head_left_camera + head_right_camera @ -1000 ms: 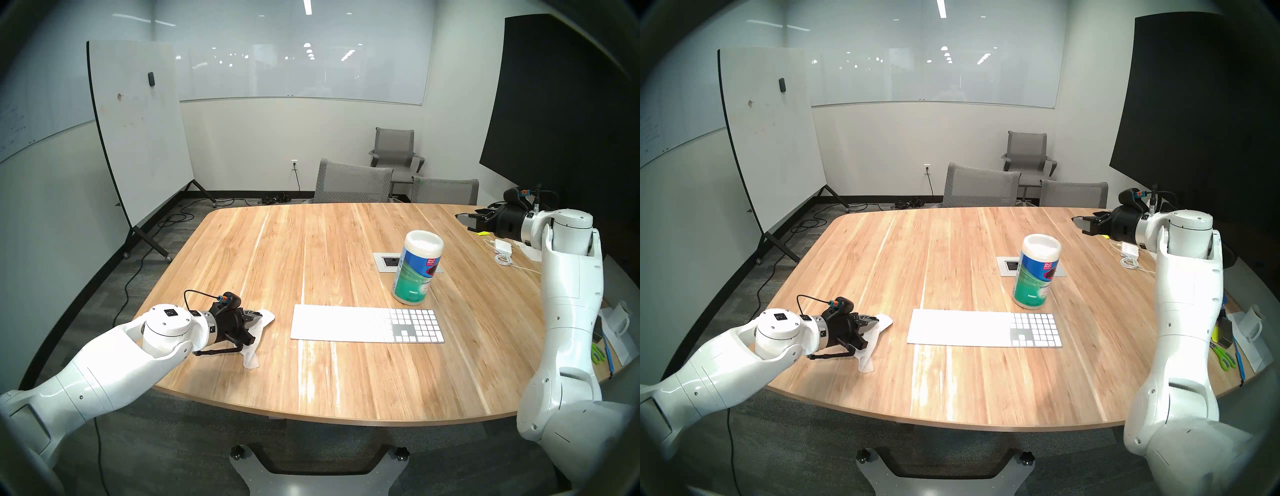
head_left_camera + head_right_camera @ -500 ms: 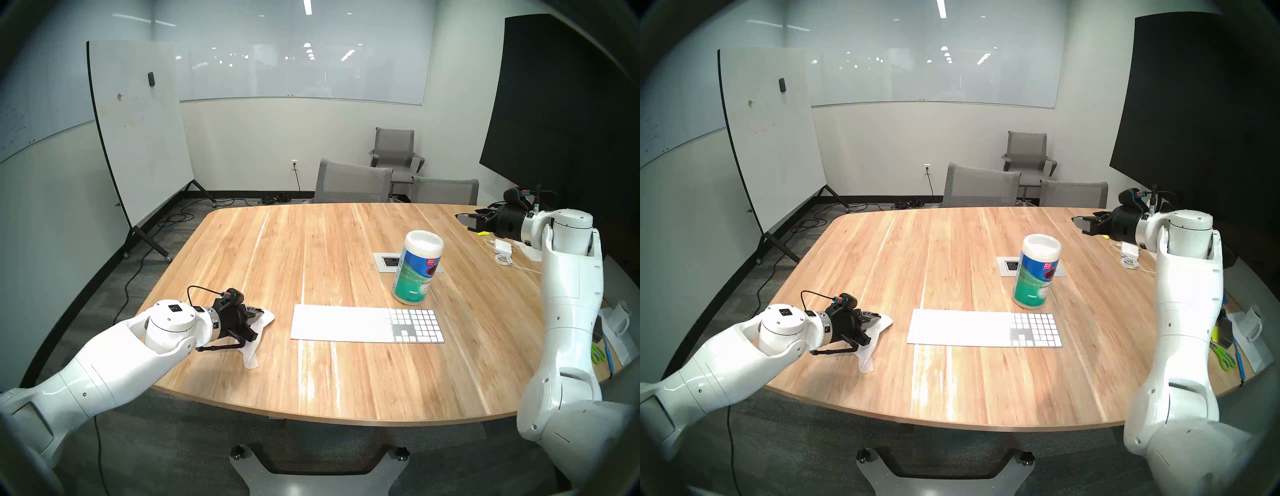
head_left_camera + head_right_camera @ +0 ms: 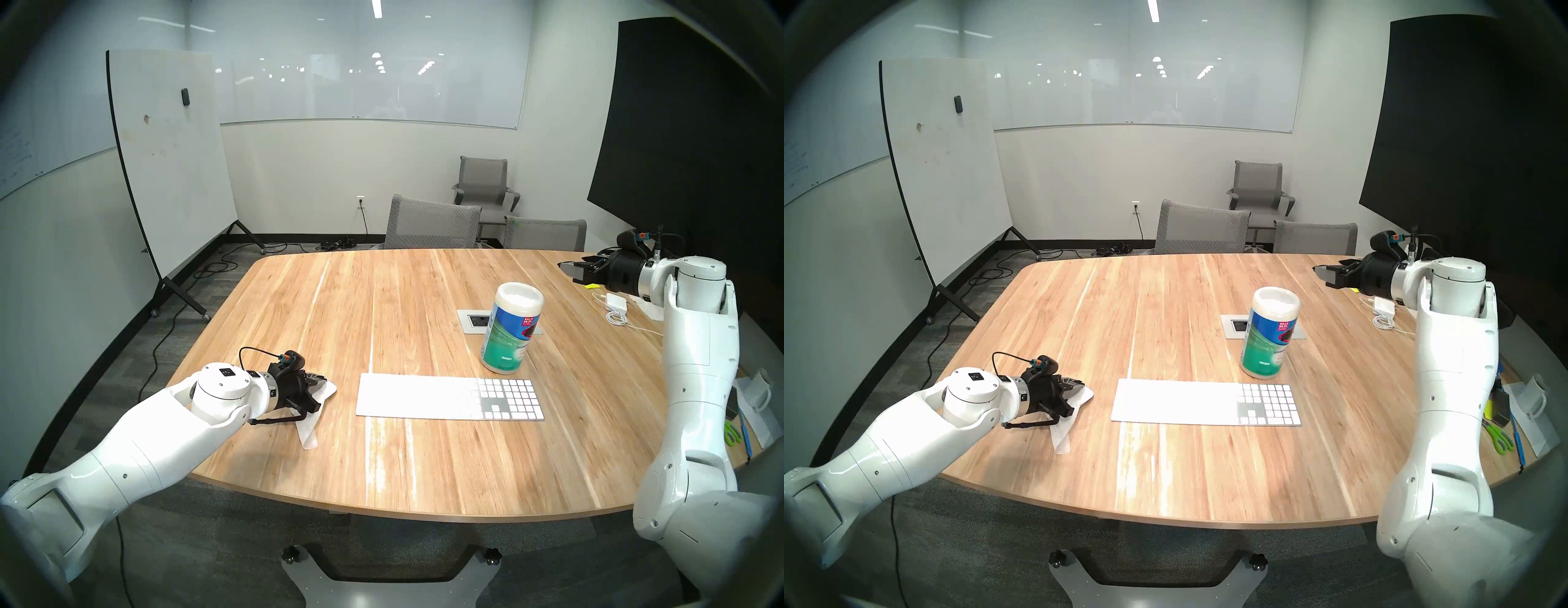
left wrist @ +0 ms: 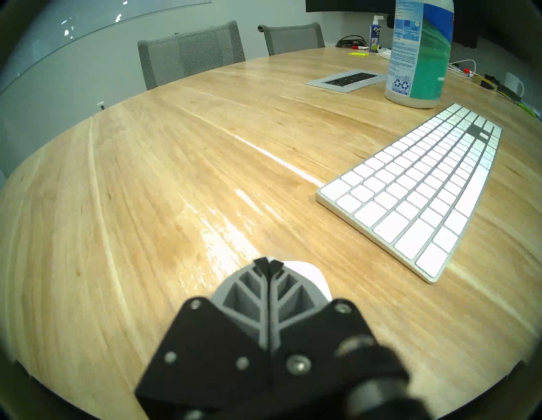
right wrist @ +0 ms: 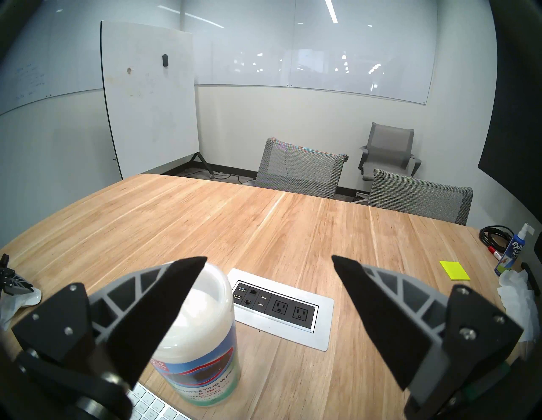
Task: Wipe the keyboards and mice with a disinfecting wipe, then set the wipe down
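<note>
Risk: mouse skids away under a pinched wipe
Left gripper (image 3: 316, 384), fingers pressed together on the wipe (image 3: 309, 429), rubs the mouse (image 4: 308, 274); right gripper (image 5: 268, 289) idles spread, far right.

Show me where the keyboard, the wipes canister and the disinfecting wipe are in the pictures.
keyboard (image 3: 424, 395): head left view, on the pale main key area.
wipes canister (image 3: 507, 339): head left view, on the green label.
disinfecting wipe (image 3: 308, 435): head left view, on the limp end lying on the table.

Pale walls with glass boards (image 3: 373, 85), rolling whiteboard (image 3: 169, 161) at left, grey mesh chairs (image 3: 432, 225) behind wooden desk (image 3: 339, 305), dark carpet (image 3: 119, 373)
</note>
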